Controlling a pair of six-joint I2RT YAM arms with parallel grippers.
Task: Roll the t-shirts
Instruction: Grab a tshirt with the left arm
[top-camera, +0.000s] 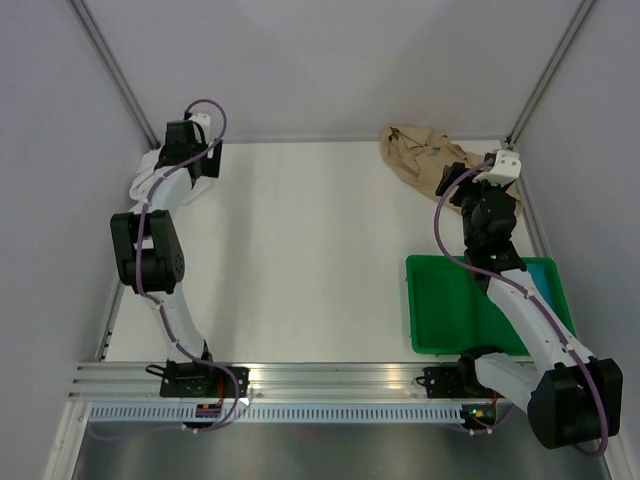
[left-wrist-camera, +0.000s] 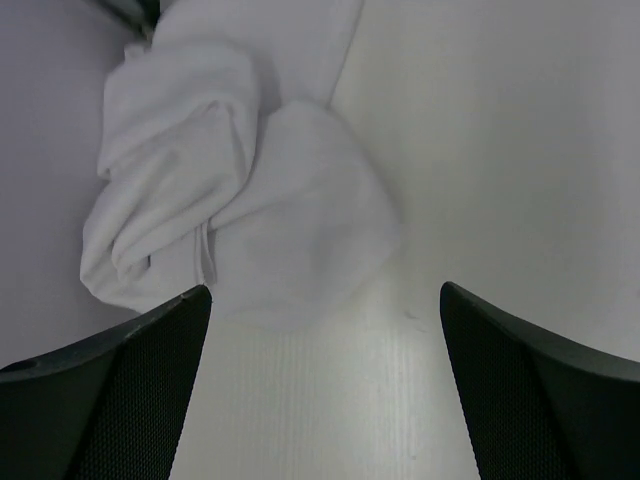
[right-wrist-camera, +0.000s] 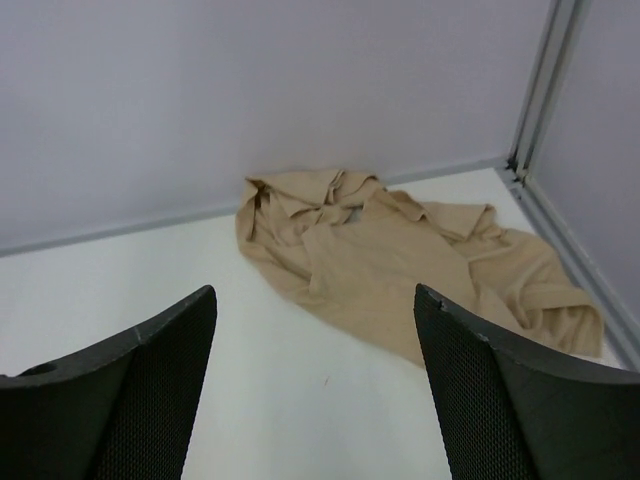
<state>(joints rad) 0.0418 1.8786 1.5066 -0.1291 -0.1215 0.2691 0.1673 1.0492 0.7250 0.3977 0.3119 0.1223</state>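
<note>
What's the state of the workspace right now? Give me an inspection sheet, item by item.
Surface: white table, no stains seen.
Job's things: white t-shirt bunched far left; tan t-shirt crumpled far right.
Clutter: green tray near right.
End effectors: left end effector open over white t-shirt; right end effector open, facing tan t-shirt.
Cables: purple cables looped, none seen snagged.
Surroundings: grey walls, metal frame posts.

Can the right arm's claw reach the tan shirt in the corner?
Probably yes. The right claw is open and faces the tan shirt, with nothing lying between them.
</note>
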